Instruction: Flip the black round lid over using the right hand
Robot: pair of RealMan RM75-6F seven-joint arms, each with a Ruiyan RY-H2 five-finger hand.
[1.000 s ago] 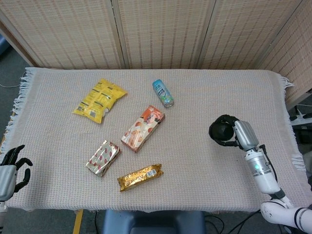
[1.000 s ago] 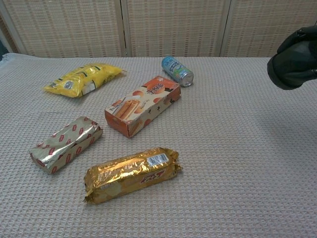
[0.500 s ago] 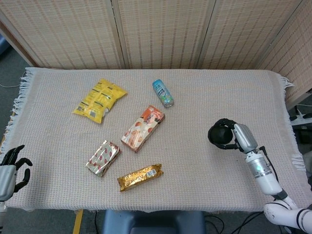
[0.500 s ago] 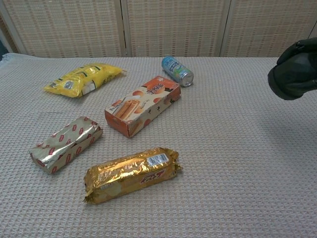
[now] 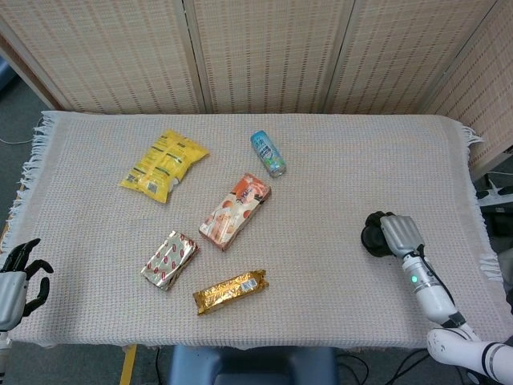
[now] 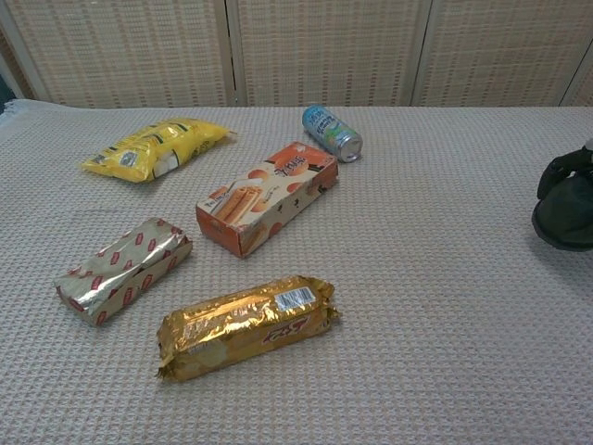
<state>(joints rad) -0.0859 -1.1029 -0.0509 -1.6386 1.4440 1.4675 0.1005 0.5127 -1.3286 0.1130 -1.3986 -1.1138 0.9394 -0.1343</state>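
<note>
Black against the pale woven cloth, the round lid sits in the grip of our right hand, whose dark fingers curl over its top edge. In the chest view the lid shows low at the far right edge of the frame, close to the cloth; we cannot tell whether it touches the bench or which face is up. Well off to that hand's left lies an orange biscuit box, with a blue can on its side beyond it. Nearer to us than the box are a gold wrapped bar and a silver packet with red print. A yellow bag lies furthest from the right hand. Our left hand hangs over the bench's opposite edge, fingers loosely spread and holding nothing.
</note>
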